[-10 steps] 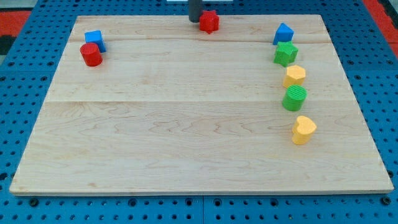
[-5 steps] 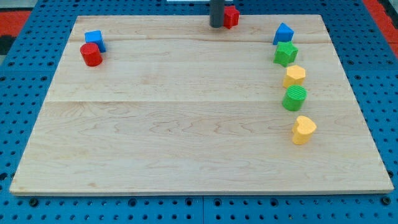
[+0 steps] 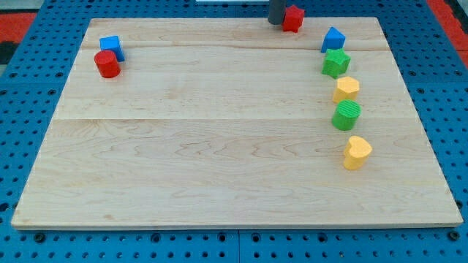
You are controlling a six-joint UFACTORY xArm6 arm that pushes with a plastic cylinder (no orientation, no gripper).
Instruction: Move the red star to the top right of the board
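The red star (image 3: 294, 18) sits at the board's top edge, right of centre. My tip (image 3: 276, 22) is right against the star's left side, touching it. The dark rod rises out of the view's top. The board's top right corner (image 3: 369, 25) lies to the star's right, beyond a blue triangular block (image 3: 333, 39).
Down the right side stand a green star (image 3: 336, 63), a yellow block (image 3: 346, 88), a green cylinder (image 3: 346, 115) and a yellow heart (image 3: 357, 152). At the top left a blue cube (image 3: 112, 47) touches a red cylinder (image 3: 107, 64).
My tip has slid right along the top edge, pushing the red star from the top centre towards the right. The other blocks have not moved.
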